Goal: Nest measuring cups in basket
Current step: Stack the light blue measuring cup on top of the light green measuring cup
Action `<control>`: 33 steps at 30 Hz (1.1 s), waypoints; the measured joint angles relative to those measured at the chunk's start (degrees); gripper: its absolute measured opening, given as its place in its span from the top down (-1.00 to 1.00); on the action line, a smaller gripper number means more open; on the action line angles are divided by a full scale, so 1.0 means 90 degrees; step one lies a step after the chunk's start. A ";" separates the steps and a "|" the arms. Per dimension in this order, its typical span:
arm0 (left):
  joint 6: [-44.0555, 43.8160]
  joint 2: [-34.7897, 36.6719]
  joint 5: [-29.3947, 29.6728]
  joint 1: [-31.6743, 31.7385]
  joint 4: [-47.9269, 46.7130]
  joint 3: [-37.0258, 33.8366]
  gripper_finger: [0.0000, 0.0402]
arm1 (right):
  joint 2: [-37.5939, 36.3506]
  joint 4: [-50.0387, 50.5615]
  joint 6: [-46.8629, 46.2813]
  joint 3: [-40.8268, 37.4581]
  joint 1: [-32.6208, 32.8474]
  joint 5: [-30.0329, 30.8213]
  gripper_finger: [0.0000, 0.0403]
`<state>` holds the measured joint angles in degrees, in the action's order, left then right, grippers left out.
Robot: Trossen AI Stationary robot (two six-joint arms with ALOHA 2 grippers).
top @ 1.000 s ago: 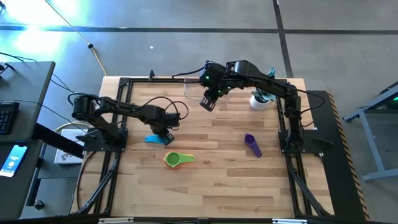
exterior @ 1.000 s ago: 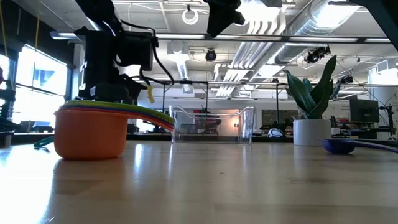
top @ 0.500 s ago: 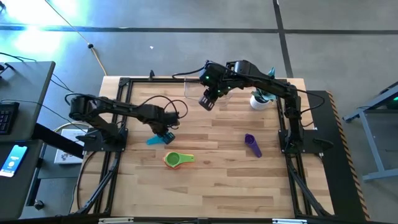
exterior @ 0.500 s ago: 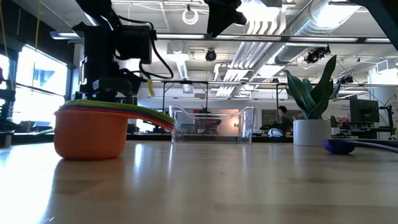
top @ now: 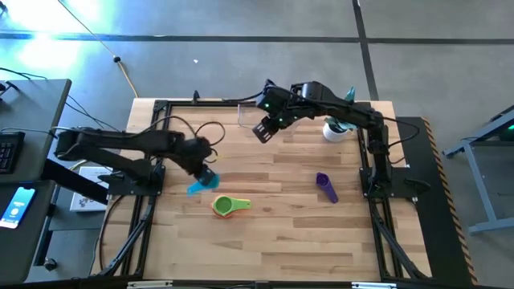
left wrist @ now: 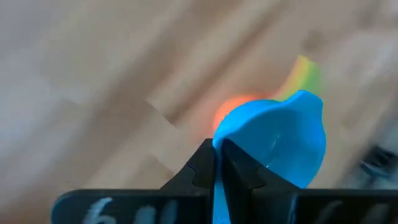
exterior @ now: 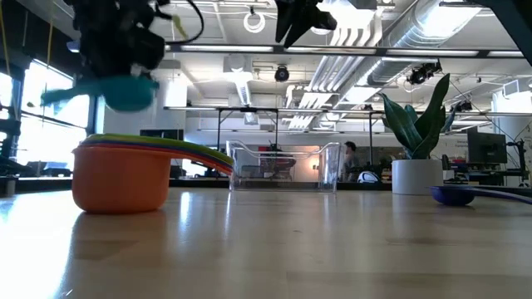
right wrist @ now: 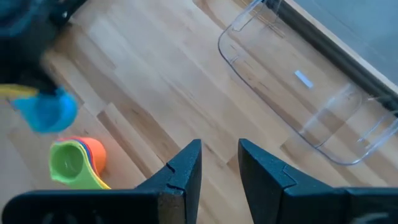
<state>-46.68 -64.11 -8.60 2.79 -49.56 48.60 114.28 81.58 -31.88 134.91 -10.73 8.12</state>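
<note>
A wooden tabletop (top: 273,233) is seen from above with two dark robot arms. The left end effector (top: 206,172) is clenched on the handle of a blue measuring cup (top: 197,185), which is held lifted off the tabletop, just beside and above a nested stack of cups (top: 227,206). In the low view the stack is shown with an orange cup (exterior: 120,178) outermost and a green one (right wrist: 69,163) inside. A purple cup (top: 326,187) is lying alone on the wood, well apart from the stack, on the right side. The right end effector (top: 263,131) is held in the air near the clear basket (right wrist: 298,93) at the far edge of the tabletop, with its fingers released and apart. A potted plant (exterior: 416,141) is standing near the basket.
</note>
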 joint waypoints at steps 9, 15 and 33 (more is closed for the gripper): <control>-0.1135 0.0538 -0.0267 -0.1664 0.0022 0.0000 0.97 | 0.0000 0.0108 -0.0887 0.0000 0.0190 0.0379 0.52; -0.1640 0.0342 0.0283 -0.2615 0.0313 0.0004 0.96 | 0.0002 0.0114 -0.1292 -0.0002 0.0242 0.0404 0.52; -0.4416 -0.1311 0.0991 -0.3787 0.1460 0.0007 0.95 | 0.0005 0.0520 -0.0518 -0.0005 0.0240 0.0298 0.52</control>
<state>-86.42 -75.91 0.32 -31.29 -36.42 48.66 114.32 86.26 -36.54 134.87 -8.58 10.80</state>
